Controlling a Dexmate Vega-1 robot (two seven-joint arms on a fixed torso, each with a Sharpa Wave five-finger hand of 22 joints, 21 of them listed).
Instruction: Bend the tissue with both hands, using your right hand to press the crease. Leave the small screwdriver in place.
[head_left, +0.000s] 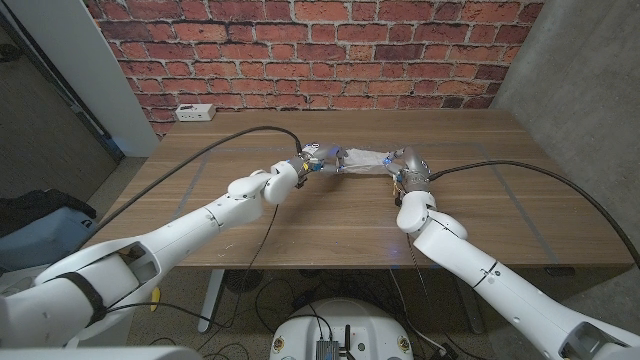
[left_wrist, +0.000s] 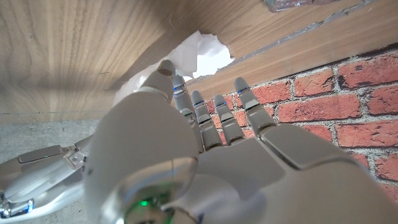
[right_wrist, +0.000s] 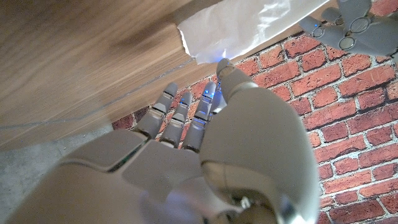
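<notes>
A wooden table (head_left: 300, 235) stands against a red brick wall (head_left: 330, 50), with a grey concrete wall (head_left: 590, 70) at the right. A white power strip (head_left: 195, 112) lies at the table's far left corner, well apart from the hands. The white tissue (head_left: 368, 160) sits around the middle of the table, a little toward the far side, stretched between the two hands. The left hand (head_left: 312, 162) meets the tissue's left end and the right hand (head_left: 405, 165) meets its right end; from the head view it is too small to tell how the fingers close on it. Black cables arc from each wrist, one sweeping left over the table and one running right toward the table's right edge. The left wrist view shows the left hand (left_wrist: 205, 124) from behind, fingers straight and side by side reaching toward the tissue (left_wrist: 199, 53), whose torn-looking edge rises off the wood just past the fingertips; whether they pinch it cannot be told. The right wrist view shows the right hand (right_wrist: 199, 118) with fingers likewise extended toward the tissue (right_wrist: 249, 25), and the left hand's fingertips at the tissue's other end. A pale strip of tape line crosses the wood in both wrist views. Bare wood lies on the near side of the hands and out to both side edges.
</notes>
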